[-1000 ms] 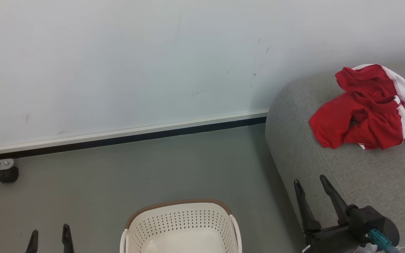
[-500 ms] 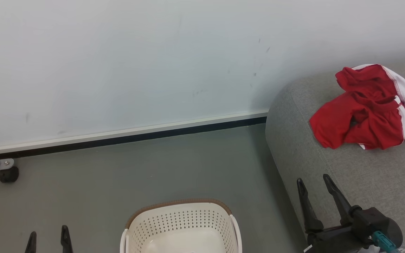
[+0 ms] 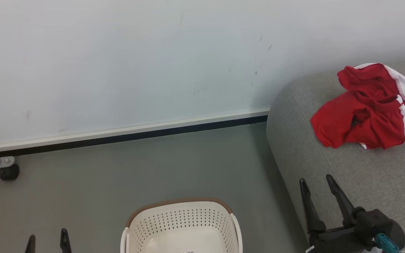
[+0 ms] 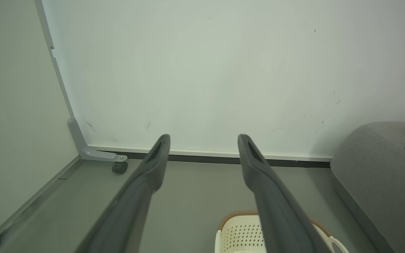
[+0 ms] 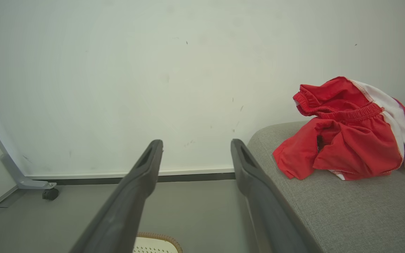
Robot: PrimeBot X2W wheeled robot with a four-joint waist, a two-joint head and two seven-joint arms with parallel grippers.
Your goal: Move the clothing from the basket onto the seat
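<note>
Lying on one seat (image 3: 346,168), one clothing heap (image 3: 364,116), one basket (image 3: 181,221) nearby

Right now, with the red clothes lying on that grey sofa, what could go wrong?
The clothing lies heaped near the rounded end of the seat; a nudge might slide it to the floor. The right gripper hangs open by that end and could snag the fabric if it swept forward. The basket is cut off at the head view's bottom edge, so a leftover garment could go unnoticed.
</note>
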